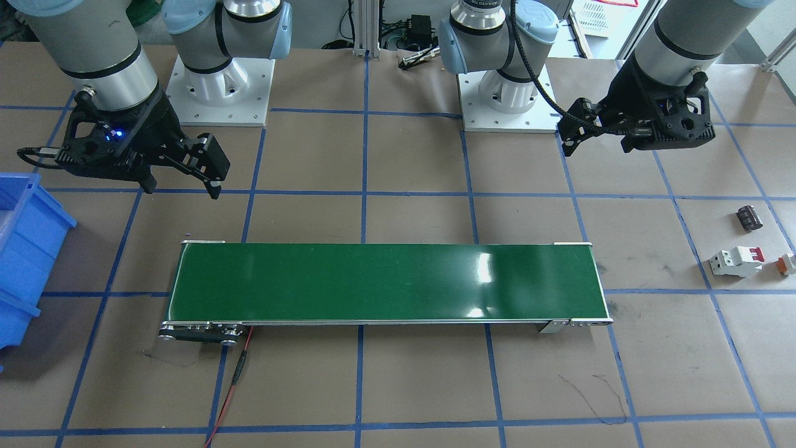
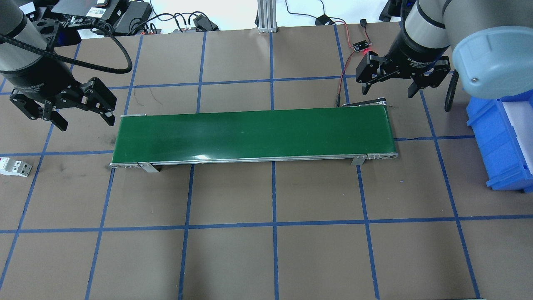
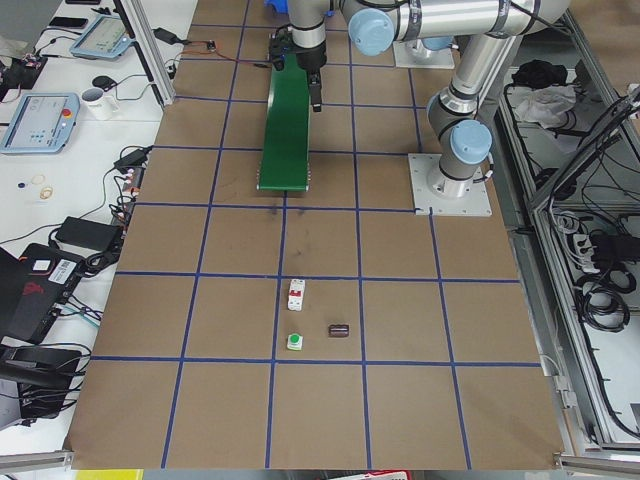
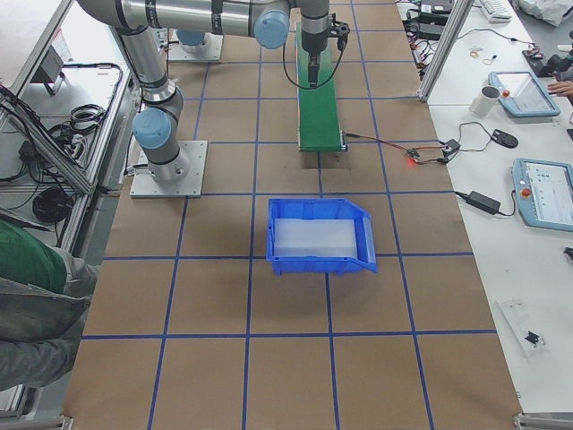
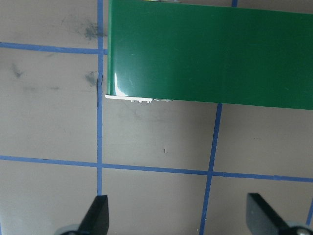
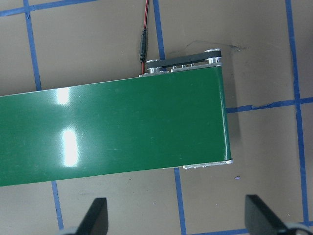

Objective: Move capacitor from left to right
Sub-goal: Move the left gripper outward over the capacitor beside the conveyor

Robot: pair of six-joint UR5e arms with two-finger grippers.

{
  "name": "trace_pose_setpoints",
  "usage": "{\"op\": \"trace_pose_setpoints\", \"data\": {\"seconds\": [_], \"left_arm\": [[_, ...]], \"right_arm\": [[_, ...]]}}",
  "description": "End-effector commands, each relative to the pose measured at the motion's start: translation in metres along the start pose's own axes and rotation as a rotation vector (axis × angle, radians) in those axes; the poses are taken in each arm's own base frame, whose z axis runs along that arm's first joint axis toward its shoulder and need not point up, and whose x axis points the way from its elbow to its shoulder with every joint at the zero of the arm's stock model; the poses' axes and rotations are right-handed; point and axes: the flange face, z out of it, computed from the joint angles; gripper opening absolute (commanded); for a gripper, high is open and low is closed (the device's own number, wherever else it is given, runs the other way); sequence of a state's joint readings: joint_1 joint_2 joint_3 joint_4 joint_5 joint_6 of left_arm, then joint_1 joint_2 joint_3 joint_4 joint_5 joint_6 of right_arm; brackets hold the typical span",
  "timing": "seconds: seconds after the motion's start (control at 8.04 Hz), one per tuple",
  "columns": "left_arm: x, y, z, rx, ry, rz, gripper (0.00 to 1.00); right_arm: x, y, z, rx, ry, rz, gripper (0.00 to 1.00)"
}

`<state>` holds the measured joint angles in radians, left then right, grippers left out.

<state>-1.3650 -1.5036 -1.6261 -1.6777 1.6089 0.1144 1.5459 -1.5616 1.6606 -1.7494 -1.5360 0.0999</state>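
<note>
The capacitor [image 1: 750, 218], a small dark cylinder with pale bands, lies on its side on the brown table at my left end. It also shows in the exterior left view [image 3: 339, 329]. It is out of the overhead and wrist views. My left gripper [image 2: 85, 118] is open and empty, hovering by the left end of the green conveyor belt [image 2: 250, 133], well away from the capacitor. My right gripper [image 2: 389, 88] is open and empty above the belt's right end. Both wrist views show open fingers over bare table beside the belt [image 5: 210, 49] [image 6: 112, 132].
A white circuit breaker [image 1: 737, 261] with red levers and a tiny orange-and-white connector [image 1: 787, 264] lie near the capacitor. A blue bin [image 2: 499, 137] stands at the right end. A red wire [image 1: 239, 367] trails from the belt's right end.
</note>
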Motion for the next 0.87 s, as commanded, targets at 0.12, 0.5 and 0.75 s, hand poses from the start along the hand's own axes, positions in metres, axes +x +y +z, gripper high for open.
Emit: {"op": "trace_pose_setpoints", "data": {"seconds": [0.12,0.5,0.75], "left_arm": [[0.0,0.003,-0.002,0.003,-0.002,-0.004,1.0],[0.0,0.005,-0.002,-0.008,-0.004,-0.003,1.0],[-0.012,-0.004,-0.004,0.003,-0.017,0.007,1.0]], "right_arm": [[-0.001,-0.005,-0.019,0.029,-0.003,-0.009,1.0],[-0.001,-0.005,-0.016,0.019,0.001,-0.007,1.0],[-0.001,-0.005,-0.015,0.016,0.001,-0.004,1.0]]}}
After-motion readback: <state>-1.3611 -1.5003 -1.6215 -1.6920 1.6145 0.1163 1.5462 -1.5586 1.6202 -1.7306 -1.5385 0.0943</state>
